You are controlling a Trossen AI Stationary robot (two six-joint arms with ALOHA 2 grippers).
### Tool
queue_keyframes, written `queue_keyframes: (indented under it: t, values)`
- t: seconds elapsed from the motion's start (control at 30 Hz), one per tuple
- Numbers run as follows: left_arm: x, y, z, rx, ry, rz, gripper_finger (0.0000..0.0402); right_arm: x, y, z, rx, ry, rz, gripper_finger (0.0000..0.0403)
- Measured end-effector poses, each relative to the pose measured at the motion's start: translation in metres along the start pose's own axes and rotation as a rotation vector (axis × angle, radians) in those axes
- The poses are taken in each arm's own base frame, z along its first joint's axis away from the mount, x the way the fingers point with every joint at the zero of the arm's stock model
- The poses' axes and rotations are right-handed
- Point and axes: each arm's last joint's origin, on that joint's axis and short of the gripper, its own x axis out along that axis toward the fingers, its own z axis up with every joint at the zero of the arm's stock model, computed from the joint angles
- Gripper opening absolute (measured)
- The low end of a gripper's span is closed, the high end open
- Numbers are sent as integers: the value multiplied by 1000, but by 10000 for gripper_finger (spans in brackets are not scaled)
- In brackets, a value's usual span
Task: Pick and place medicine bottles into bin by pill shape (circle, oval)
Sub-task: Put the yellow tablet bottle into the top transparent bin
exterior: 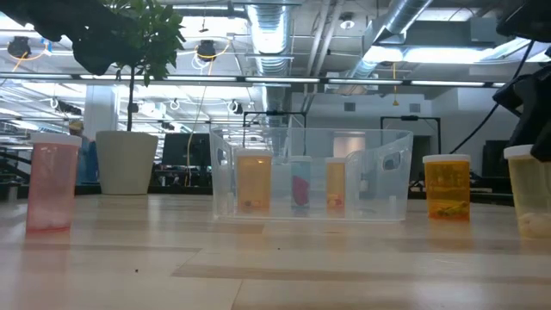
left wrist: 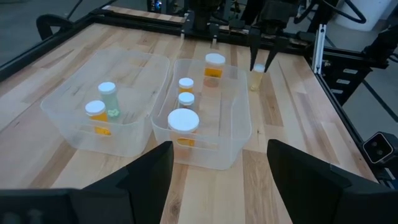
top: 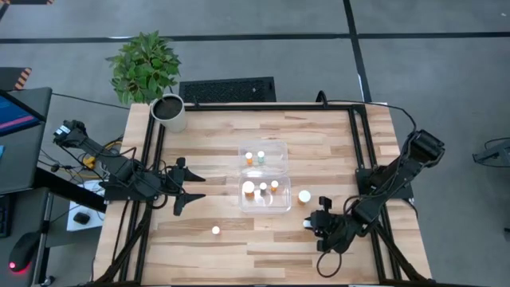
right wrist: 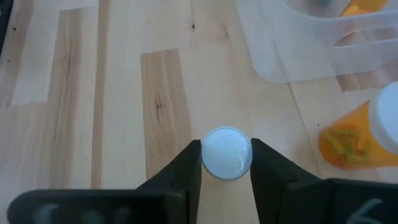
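Observation:
The clear two-part bin stands mid-table. Its far part holds two bottles and its near part three. One orange bottle stands on the table right of the bin. Another bottle stands near the front, left of the bin. My right gripper is right of the bin and near the front, shut on a pale bottle with a white cap. My left gripper is open and empty, left of the bin. My right gripper pinches the pale bottle by its round white cap between its two fingers. The fingers come from above and point down. The bottle is upright, and its base appears to stand on the table.
A white plant pot with a green plant stands at the far left corner. The orange bottle stands close beside my right gripper, between it and the bin wall. Bare wood lies along the table's front.

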Motion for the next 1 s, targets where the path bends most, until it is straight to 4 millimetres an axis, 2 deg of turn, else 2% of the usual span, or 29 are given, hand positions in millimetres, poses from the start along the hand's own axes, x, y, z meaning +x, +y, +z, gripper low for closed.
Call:
queue_keyframes:
  t: [0.17,0.27,0.4,0.53,0.67,0.77,0.83,1.0]
  values:
    - [0,0,0,1,0,-1,251,-21,2,23,-23,-72,65,117]
    - [0,0,0,2,2,0,251,-41,-6,43,-53,-106,68,117]
    - [0,0,-1,17,7,2,251,-66,-32,74,-72,-180,3,118]
    - [0,0,-1,32,7,2,251,-76,-67,105,-116,-263,-95,118]
    - [0,0,-1,35,11,3,251,-72,-103,127,-167,-287,-209,118]
    - [0,0,-1,36,15,0,251,-66,-128,142,-179,-308,-213,118]
    - [0,1,-2,39,19,2,251,-58,-143,151,-178,-324,-179,118]
    - [0,1,-3,45,29,6,251,-28,-176,160,-176,-296,-156,118]
